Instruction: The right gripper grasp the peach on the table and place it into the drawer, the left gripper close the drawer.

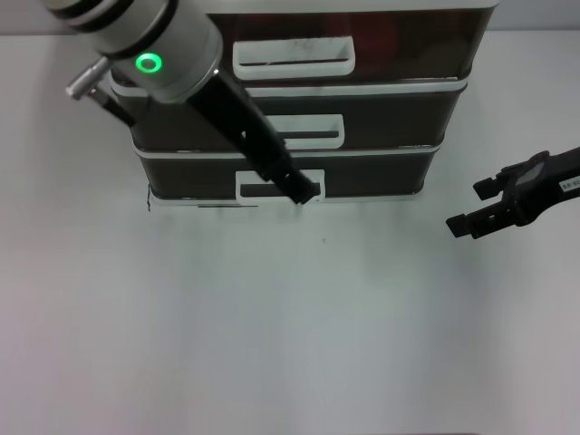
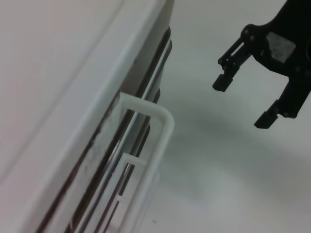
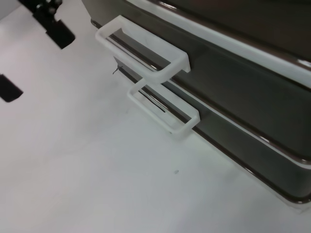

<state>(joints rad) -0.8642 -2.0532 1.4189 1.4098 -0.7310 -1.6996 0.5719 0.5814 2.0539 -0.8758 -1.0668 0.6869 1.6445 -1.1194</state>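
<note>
Silver cylindrical arm with a glowing green ring fills the upper left of the head view. It carries the long black tapered left gripper (image 1: pixel 304 190), whose tip hovers high above and in front of the white loop handle (image 1: pixel 243 187) of the lowest drawer in a three-drawer stack. This claw is wide open.

The deep smoky-brown translucent plastic drawer (image 1: pixel 408 54), the one with the widest handle, is topmost and looks pushed in. Its long axis runs left to right and its handle side faces the robot. The small pink peach is not visible anywhere, so it is probably inside.

The slim black right gripper (image 1: pixel 467 207) hovers wide and empty over the plain white table (image 1: pixel 272 344), well right of the stack.

Risk: the left claw tip could catch in a loop and drag that drawer out, or a hard push could shove the stack backward.
</note>
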